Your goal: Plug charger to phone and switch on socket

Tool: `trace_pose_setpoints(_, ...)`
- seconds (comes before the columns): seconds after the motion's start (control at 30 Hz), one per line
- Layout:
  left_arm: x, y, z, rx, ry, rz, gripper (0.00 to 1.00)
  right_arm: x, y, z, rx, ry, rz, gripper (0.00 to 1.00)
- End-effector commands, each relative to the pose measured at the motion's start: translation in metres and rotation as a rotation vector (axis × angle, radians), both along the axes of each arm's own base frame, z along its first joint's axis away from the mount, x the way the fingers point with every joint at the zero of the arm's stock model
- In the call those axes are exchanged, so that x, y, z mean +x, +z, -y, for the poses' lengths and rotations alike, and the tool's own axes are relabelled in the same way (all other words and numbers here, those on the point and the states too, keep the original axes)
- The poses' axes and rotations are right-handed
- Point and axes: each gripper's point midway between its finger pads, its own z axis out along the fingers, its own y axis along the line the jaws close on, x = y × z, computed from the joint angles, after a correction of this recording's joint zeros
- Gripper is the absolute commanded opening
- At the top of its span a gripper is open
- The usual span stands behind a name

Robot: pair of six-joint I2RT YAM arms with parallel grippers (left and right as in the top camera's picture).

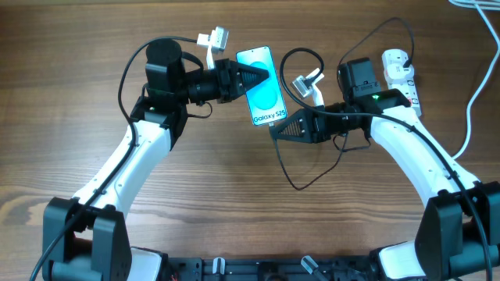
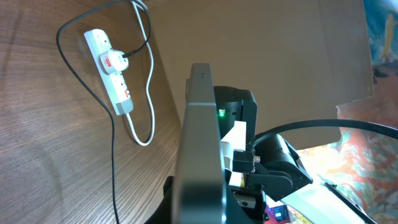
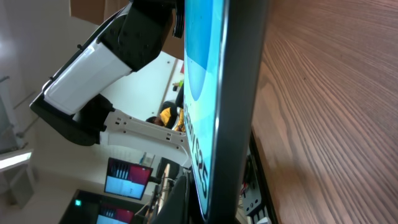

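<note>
One flat teal-screened smartphone (image 1: 264,97) is clamped at its left edge by the left gripper (image 1: 254,76), while the right gripper (image 1: 275,129) meets its bottom edge, grip impossible to tell.

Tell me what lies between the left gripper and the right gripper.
The phone. In the overhead view the left gripper is at its upper-left edge and the right gripper at its bottom end. Both wrist views show it edge-on.

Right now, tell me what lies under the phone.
Wooden table shows behind the phone, gripped at its edge by the left gripper, with the right gripper at its bottom end. The patch directly beneath is covered from overhead.
</note>
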Motion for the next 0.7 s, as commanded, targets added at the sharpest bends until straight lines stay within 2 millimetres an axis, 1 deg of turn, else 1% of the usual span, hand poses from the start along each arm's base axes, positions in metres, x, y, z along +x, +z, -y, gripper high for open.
trace_pose_setpoints(0.0,-0.006,0.016,0.003,-0.011,-0.028,0.063,0.04,-0.003,0.006,0.000,0.002,0.000,0.014,0.04)
trace_pose_setpoints(0.2,-0.007,0.016,0.005,-0.011,-0.034,0.062,0.04,-0.001,0.007,0.000,0.002,-0.002,0.016,0.04)
trace_pose_setpoints(0.33,-0.013,0.016,0.010,-0.013,-0.058,0.062,0.04,0.003,0.008,-0.001,0.002,-0.005,0.019,0.04)
trace_pose_setpoints(0.5,-0.017,0.017,0.012,-0.018,-0.081,0.061,0.04,0.005,0.009,-0.002,0.005,-0.006,0.035,0.04)
trace_pose_setpoints(0.67,-0.033,0.019,0.014,-0.029,-0.178,0.114,0.04,0.008,0.004,-0.002,-0.024,-0.021,0.047,0.04)
